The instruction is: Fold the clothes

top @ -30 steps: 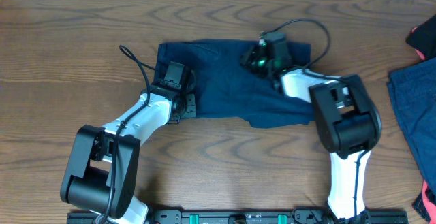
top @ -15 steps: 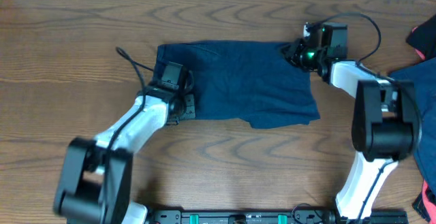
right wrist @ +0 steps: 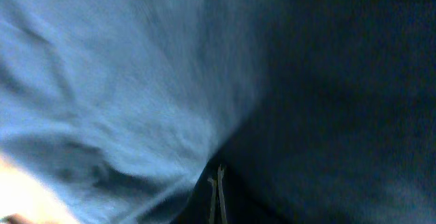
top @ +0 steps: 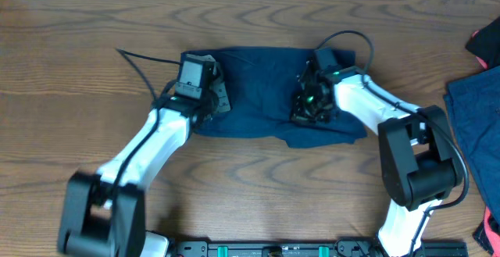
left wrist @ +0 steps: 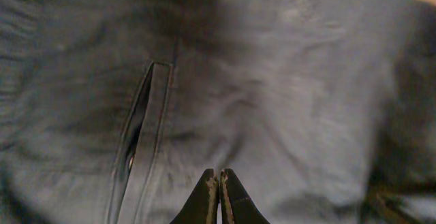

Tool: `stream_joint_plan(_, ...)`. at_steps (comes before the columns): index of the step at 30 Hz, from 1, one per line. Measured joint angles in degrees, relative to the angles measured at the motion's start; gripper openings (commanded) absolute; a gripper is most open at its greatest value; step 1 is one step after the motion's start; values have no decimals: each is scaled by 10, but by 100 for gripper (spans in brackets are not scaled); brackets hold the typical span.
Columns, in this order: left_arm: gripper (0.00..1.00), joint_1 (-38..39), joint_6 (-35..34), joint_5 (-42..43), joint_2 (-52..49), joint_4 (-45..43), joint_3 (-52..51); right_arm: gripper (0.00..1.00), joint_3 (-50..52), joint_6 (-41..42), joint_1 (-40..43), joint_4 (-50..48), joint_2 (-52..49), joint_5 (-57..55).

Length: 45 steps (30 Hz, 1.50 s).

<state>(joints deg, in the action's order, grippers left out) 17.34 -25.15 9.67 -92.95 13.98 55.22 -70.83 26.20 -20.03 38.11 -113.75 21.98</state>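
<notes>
Shorts, folded in half. Left claw, right claw: closed, empty, over shorts. Risk: closed tips drag and bunch cloth.

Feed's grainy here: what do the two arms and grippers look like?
Both the left arm and right arm have white links with bulky black joint housings, and a thin black cable loops off each wrist. The left gripper and right gripper have slim dark tapered fingers. A green light glows at the right wrist.

The shorts are lying on the table, under the left gripper and right gripper. More clothes are lying well right of both.
</notes>
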Motion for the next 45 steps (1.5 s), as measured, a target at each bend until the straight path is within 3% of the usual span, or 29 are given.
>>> stream_joint_plan(9,6,0,1,-5,-118,-59,0,4,-5,-23,2,232,2,-170)
stream_joint_plan(19,6,-22,9,-46,-112,-5,6,6,1,-26,80,265,2,-327)
stream_joint_plan(26,8,-65,12,-22,-98,12,5,1,-1,-60,133,255,2,-313)
stream_joint_plan(31,12,-72,12,19,-17,41,4,1,-40,-138,142,251,2,-193)
stream_joint_plan(34,17,-71,14,27,60,74,4,1,-66,-185,141,223,5,-109)
stream_joint_plan(39,40,-88,17,8,158,162,4,1,-78,-208,126,154,21,-3)
stream_joint_plan(43,59,-123,18,-7,157,211,4,2,-80,-192,89,98,22,35)
stream_joint_plan(45,79,-141,17,-11,141,215,4,3,-80,-174,63,72,21,41)
